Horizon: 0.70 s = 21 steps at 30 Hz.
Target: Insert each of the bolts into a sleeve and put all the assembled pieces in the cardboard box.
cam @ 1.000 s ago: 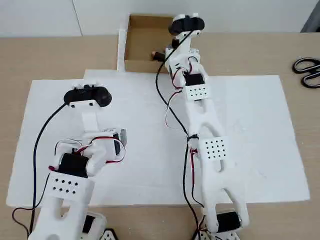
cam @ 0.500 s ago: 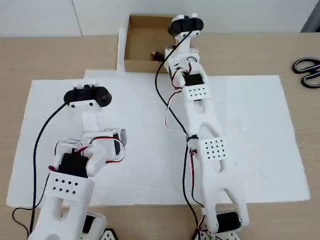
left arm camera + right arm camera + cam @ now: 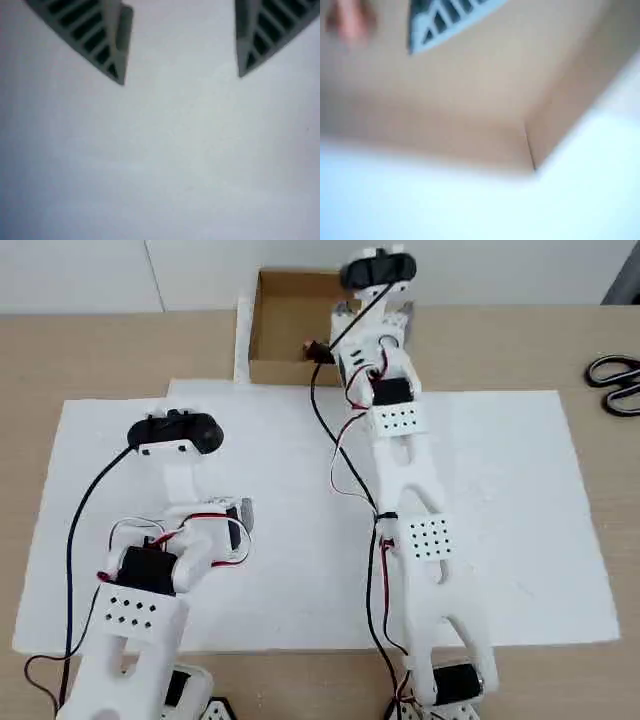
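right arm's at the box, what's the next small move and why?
Probably lift the right gripper straight up, clear of the box. It hangs over the box floor by a corner, and a reddish piece already lies in there. Whether it holds anything is unclear.

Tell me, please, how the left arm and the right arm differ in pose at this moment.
The left arm is folded back over the white sheet; the right arm stretches out to the cardboard box. The left arm's gripper hangs over plain sheet, jaws apart and holding nothing; the right arm's wrist view looks into a corner of the box. Both arms are white, with a black camera at the wrist.
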Available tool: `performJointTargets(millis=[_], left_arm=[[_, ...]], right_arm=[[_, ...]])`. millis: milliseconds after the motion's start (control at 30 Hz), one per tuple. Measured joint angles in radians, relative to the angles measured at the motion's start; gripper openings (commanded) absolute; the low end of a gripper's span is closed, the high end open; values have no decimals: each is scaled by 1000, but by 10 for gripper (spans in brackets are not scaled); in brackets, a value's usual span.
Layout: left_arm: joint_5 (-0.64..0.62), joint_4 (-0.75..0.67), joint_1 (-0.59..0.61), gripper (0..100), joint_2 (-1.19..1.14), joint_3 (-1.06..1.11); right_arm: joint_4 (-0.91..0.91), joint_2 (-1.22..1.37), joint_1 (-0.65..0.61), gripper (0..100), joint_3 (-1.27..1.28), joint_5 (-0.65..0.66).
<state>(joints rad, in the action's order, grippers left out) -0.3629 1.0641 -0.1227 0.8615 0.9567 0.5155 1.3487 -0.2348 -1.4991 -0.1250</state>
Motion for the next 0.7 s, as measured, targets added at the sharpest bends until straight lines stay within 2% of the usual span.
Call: performJointTargets(millis=[167, 300, 533, 700], left_arm=[[5, -54, 0, 139, 0, 0], [77, -107, 0, 138, 2, 0], [158, -147, 0, 138, 178, 0], [166, -130, 0, 137, 316, 0]], right_arm=[[161, -3, 0, 396, -127, 0], [364, -51, 6, 396, -137, 0], [736, -434, -5, 396, -141, 0], [1057, -707, -41, 396, -150, 0]])
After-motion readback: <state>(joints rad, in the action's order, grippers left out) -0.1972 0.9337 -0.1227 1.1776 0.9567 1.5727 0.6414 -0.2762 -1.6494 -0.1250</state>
